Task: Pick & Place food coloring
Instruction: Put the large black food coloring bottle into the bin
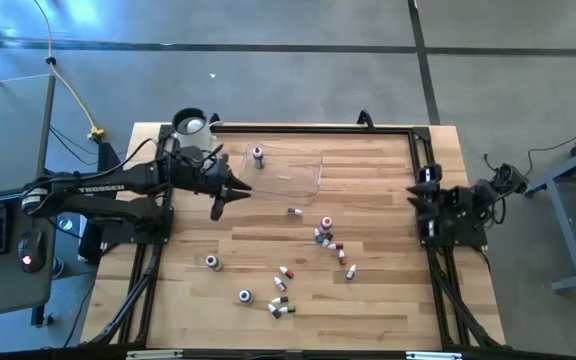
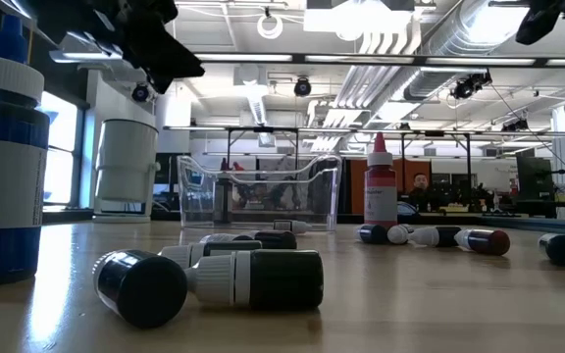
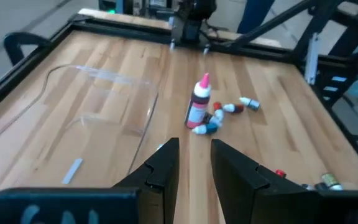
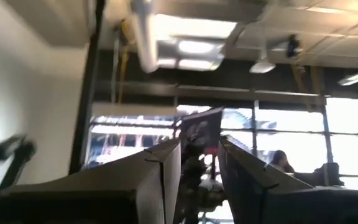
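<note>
Left gripper (image 1: 217, 210): jaws parted by a narrow gap, nothing between them; hangs above the table just beside the near corner of the clear tray (image 1: 303, 180), pointing toward the bottles.

Right gripper (image 4: 197, 168): jaws slightly apart, empty; aimed up at the ceiling, the arm folded at the right edge of the table (image 1: 388, 300), waiting.

Tray: shallow, clear plastic, at the far middle of the table. One bottle (image 1: 258, 155) stands at its far left corner, inside it.

Food coloring bottles (image 1: 325, 236): about a dozen, loose on the wood. One red bottle (image 3: 199, 106) stands upright in the central cluster; the rest lie on their sides, some near the front edge, two standing apart at front left.

Jug (image 1: 190, 126): at the far left corner, untouched.

Progress: judged early. One bottle is placed; nearly all remain to be picked and moved.
</note>
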Controlling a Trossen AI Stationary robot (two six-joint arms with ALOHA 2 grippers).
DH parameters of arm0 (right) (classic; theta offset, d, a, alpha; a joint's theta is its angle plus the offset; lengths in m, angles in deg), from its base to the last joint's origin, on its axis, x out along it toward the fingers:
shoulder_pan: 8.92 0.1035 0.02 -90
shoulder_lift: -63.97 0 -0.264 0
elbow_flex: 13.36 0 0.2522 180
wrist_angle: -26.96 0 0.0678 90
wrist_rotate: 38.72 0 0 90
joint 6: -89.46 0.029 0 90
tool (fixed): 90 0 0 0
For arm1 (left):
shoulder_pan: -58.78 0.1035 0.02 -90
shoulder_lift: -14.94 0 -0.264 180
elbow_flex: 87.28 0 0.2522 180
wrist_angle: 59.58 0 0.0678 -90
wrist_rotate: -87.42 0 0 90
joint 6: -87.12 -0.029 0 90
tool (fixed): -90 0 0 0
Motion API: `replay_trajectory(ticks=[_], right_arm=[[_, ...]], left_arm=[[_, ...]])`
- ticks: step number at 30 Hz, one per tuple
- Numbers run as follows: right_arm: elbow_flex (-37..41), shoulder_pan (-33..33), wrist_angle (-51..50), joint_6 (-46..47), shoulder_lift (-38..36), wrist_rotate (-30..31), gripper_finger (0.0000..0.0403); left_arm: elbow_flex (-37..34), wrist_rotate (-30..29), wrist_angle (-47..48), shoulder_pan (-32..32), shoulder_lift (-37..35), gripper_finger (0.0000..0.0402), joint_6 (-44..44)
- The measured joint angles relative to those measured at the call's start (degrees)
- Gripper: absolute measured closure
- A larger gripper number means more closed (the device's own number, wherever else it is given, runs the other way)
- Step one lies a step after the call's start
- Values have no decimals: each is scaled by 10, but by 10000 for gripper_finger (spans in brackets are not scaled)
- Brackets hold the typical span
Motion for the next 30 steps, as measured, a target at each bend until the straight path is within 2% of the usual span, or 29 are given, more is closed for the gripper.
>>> replay_trajectory(ticks=[5,10,15,17,20,27,30], right_arm=[[0,0,116,0,0,9,302],[0,0,152,-7,0,-6,302],[0,0,158,34,0,71,302],[0,0,154,61,0,87,302],[0,0,142,50,0,109,302],[0,0,83,-2,5,155,302],[0,-1,40,7,42,167,302]], left_arm=[[0,0,-27,-35,0,310,-2],[0,-2,-26,-71,0,310,-41],[0,-5,-20,-105,11,310,-38],[0,-22,-24,-123,14,310,-28],[8,-49,-13,-154,15,310,-28],[68,-74,103,-246,6,310,11],[69,-87,145,-279,7,310,41]])
